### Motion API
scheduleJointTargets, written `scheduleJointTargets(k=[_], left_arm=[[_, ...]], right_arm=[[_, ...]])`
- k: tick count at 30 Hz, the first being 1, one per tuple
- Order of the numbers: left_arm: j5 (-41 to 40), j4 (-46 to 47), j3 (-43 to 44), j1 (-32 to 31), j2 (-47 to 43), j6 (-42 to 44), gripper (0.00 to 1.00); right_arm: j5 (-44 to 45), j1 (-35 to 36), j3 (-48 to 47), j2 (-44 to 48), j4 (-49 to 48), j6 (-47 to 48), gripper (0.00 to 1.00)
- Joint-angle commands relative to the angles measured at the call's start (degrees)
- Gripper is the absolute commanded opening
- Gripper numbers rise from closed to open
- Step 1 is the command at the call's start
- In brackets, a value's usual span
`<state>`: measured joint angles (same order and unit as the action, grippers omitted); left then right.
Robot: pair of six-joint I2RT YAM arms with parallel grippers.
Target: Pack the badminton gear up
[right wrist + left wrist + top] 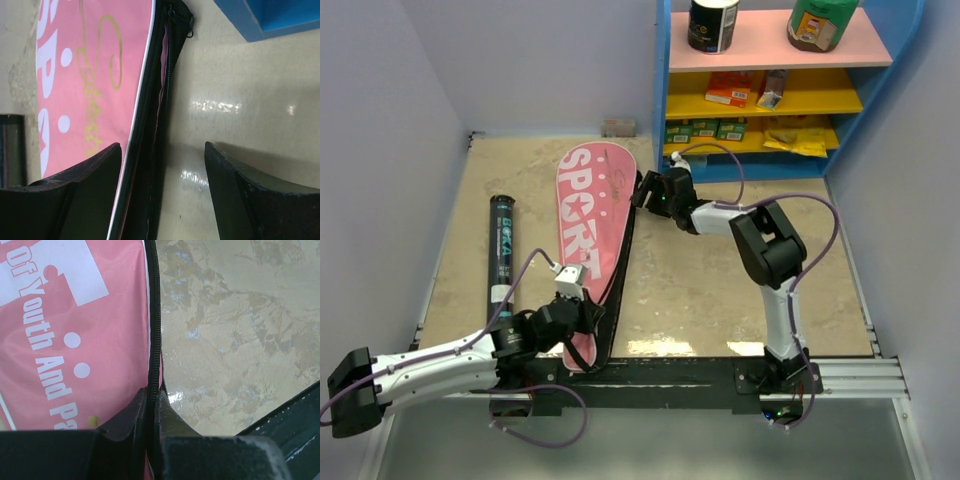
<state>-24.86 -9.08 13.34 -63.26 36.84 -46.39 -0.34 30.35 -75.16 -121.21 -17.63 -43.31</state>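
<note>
**Both grippers on the zipper side of the pink bag**

At the far left, the long black shuttle tube lies on the table, running from front to back, apart from the bag and roughly parallel to it.

Right of the tube's near end, the left gripper sits at the narrow near end of the pink racket bag. Its fingers are pressed together, pinching the black zipper edge that runs along the bag's right side.

The bag lies flat near the middle of the table with its wide head toward the back wall. The white "SPORT" lettering faces up.

At the right edge of the head is the right gripper, its jaws spread wide and holding nothing. One finger is over the pink cover and the other is over bare table, with the zipper edge between them. The zipper pull lies at the top end of that edge.

To the back right stands the blue shelf unit, with jars on its pink top shelf and boxes on the yellow shelves below.
</note>
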Motion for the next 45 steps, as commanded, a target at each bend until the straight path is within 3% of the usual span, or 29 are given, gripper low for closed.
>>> scheduleJointTargets(k=[1, 7, 11, 14, 15, 17, 18, 26, 35, 45], left_arm=[[4.4, 5.9, -0.3, -0.7, 0.6, -1.2, 0.00], [5.3, 7.7, -1.0, -0.9, 1.5, -1.2, 0.00], [5.3, 7.4, -0.9, -1.0, 1.2, -1.1, 0.00], [5.1, 6.7, -0.7, -1.1, 0.6, -0.8, 0.00], [5.1, 6.4, -0.7, -1.0, 0.4, -0.8, 0.00], [4.8, 5.9, -0.6, -1.0, -0.2, -0.7, 0.00], [4.7, 5.6, -0.7, -1.0, -0.4, -0.7, 0.00], [3.7, 4.9, -1.0, -1.0, -0.9, -1.1, 0.00], [2.2, 1.6, 2.5, -1.1, -3.2, 0.0, 0.00], [2.7, -1.4, 8.0, -1.2, -4.6, 1.5, 0.00]], right_arm=[[-3.9, 0.2, -6.8, -4.9, -3.2, -2.0, 0.71], [-6.0, -0.1, -13.3, -11.6, -1.8, -3.4, 0.69], [-8.2, -0.1, -15.5, -14.8, -1.9, -5.0, 0.61], [-9.9, 0.0, -16.3, -16.4, -2.2, -6.0, 0.40], [-10.2, -0.2, -16.6, -16.7, -2.3, -6.0, 0.26], [-10.5, -0.1, -17.1, -16.8, -2.4, -5.8, 0.12], [-10.5, -0.2, -17.3, -16.5, -2.3, -5.5, 0.00], [-10.5, -0.3, -16.9, -8.5, -1.8, -0.5, 0.00], [-9.1, -0.1, -6.2, 12.3, -2.1, 4.1, 0.00], [-9.6, 1.2, 3.5, 36.0, 5.9, 9.7, 0.00]])
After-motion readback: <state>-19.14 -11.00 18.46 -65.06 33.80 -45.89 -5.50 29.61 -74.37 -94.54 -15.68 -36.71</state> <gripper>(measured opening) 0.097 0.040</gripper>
